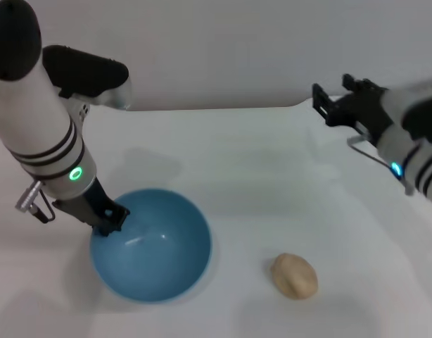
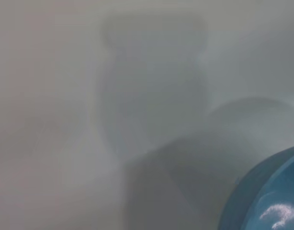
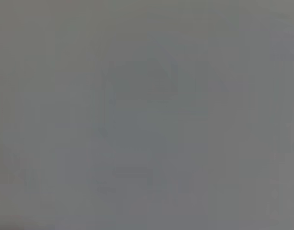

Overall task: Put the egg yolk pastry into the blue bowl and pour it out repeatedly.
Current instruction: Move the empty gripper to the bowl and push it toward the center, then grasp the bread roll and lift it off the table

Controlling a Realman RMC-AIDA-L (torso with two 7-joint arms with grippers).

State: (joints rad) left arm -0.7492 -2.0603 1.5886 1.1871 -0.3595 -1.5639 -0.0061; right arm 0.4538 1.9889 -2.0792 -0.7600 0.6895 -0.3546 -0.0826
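Blue bowl (image 1: 151,246): glossy medium blue, sitting upright on the white table (image 1: 272,183), toward the robot's left side. Nothing inside it as far as I can see, just a small highlight on the inner wall.
Bowl in the left wrist view: only a curved slice of its rim (image 2: 266,196) pokes in at a corner, everything else there is pale haze.
Egg yolk pastry (image 1: 294,275): pale tan lump with a crease down it, lying on the table off to the bowl's right, clearly apart from it and not in the bowl.
Left gripper (image 1: 107,215): down at the bowl's left rim, the dark fingers look pinched onto the edge of the bowl, so it has hold of the rim. The white forearm above it has black bands and a small green ring light.
Right gripper (image 1: 330,102): up in the air over the far right part of the table, well away from both pastry and bowl, holding nothing. Its black fingers point toward the left with a visible gap between them, so it looks parted. A small blue light glows on that arm.
Right wrist view: flat grey, can't make anything out.
Writing or logos: none I can read anywhere, not on the arms, bowl or table.
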